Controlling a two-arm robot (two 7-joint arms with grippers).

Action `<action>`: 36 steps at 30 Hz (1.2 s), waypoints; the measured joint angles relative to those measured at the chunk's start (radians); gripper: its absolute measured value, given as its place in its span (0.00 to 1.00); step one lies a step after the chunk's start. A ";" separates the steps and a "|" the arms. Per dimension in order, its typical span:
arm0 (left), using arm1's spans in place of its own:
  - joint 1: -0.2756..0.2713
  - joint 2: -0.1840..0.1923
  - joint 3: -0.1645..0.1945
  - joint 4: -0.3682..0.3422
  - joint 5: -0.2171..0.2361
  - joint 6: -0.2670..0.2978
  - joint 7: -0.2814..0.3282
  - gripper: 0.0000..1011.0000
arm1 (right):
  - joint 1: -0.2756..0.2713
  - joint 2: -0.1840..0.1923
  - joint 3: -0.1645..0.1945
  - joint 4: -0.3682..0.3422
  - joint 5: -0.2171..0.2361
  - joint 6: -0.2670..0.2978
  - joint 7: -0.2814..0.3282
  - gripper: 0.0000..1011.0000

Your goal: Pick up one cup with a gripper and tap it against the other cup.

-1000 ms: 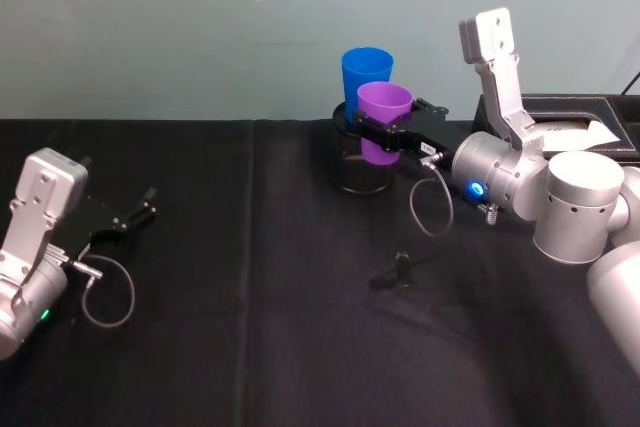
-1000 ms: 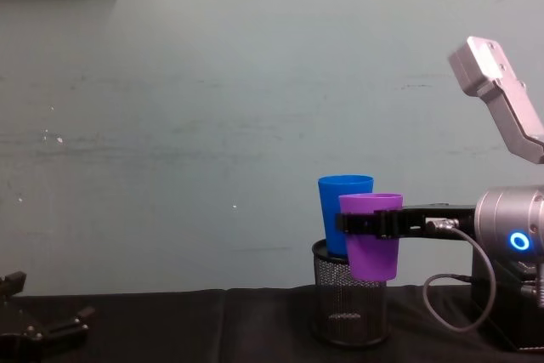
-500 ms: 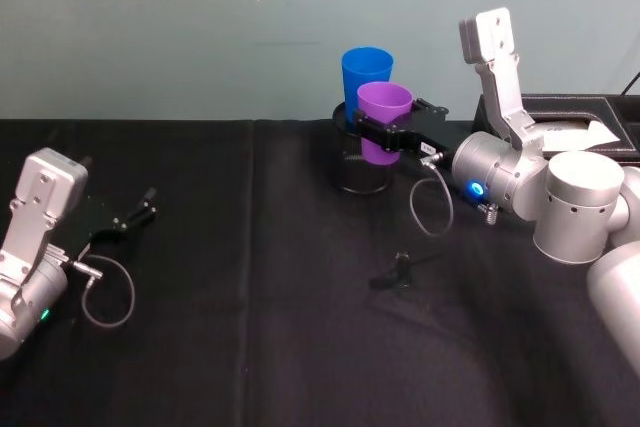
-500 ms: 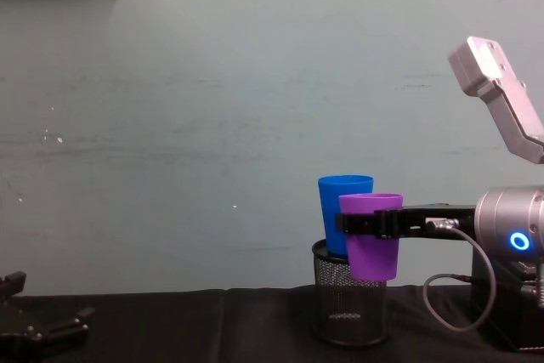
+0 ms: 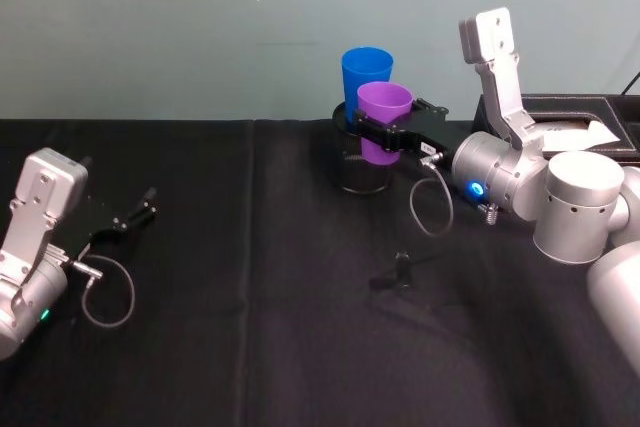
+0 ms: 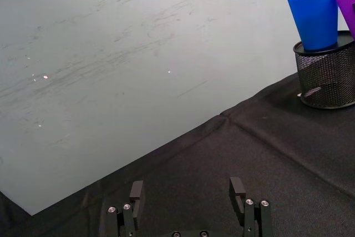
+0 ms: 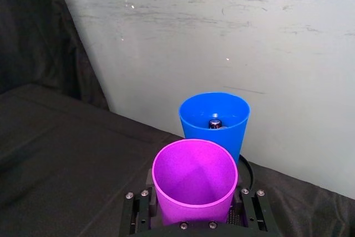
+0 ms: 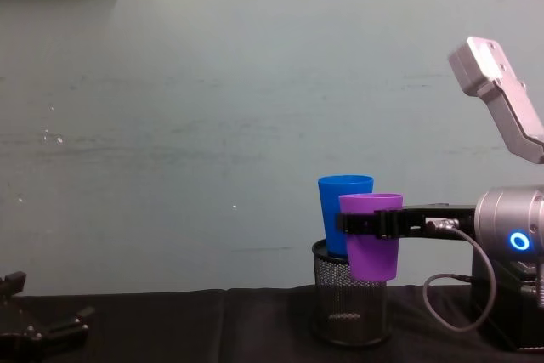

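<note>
My right gripper (image 5: pixel 388 130) is shut on the purple cup (image 5: pixel 384 105) and holds it upright in the air, just in front of the rim of a black mesh pen holder (image 5: pixel 360 175). The blue cup (image 5: pixel 366 71) stands on top of that holder, right behind the purple one. From the side, the purple cup (image 8: pixel 372 248) overlaps the blue cup (image 8: pixel 342 210), and I cannot tell whether they touch. The right wrist view shows the purple cup (image 7: pixel 194 175) clamped between the fingers, with the blue cup (image 7: pixel 214 129) beyond it. My left gripper (image 5: pixel 135 215) rests open at the far left of the table.
A black cloth (image 5: pixel 250 327) covers the table and a pale green wall rises close behind the cups. A black box with paper (image 5: pixel 565 119) stands at the back right. A small black clip (image 5: pixel 400 269) lies on the cloth in front of the holder.
</note>
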 joint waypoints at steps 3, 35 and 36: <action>0.000 0.000 0.000 0.000 0.000 0.000 0.000 0.99 | 0.000 0.000 0.000 0.000 0.000 0.000 0.000 0.73; 0.000 0.000 0.000 0.000 0.000 0.000 0.000 0.99 | 0.000 0.000 0.000 0.000 0.000 0.000 0.000 0.73; 0.000 0.000 0.000 0.000 0.000 0.000 0.000 0.99 | 0.000 0.000 0.000 0.000 0.000 0.000 0.000 0.73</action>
